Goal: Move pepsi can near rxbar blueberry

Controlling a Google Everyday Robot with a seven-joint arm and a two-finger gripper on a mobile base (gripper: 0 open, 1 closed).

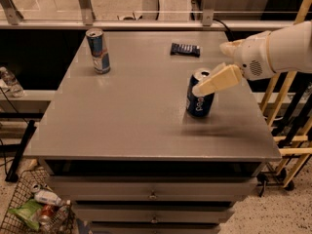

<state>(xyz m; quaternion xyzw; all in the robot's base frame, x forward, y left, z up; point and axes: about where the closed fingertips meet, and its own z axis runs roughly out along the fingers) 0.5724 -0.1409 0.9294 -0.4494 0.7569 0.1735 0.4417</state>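
At right over the table [122,116], tool [209,68] open, empty, by pepsi can [199,104], rxbar blueberry [185,49] beyond.

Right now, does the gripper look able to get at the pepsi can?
Probably yes. The open gripper hangs right at the top of the pepsi can, one finger across its rim, with nothing standing between them.

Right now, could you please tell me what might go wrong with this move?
The claw sits high at the upright pepsi can's top, so a nudge may topple it. The can stands toward the table's side edge and could roll off. Carried too far, it could shove the rxbar blueberry.
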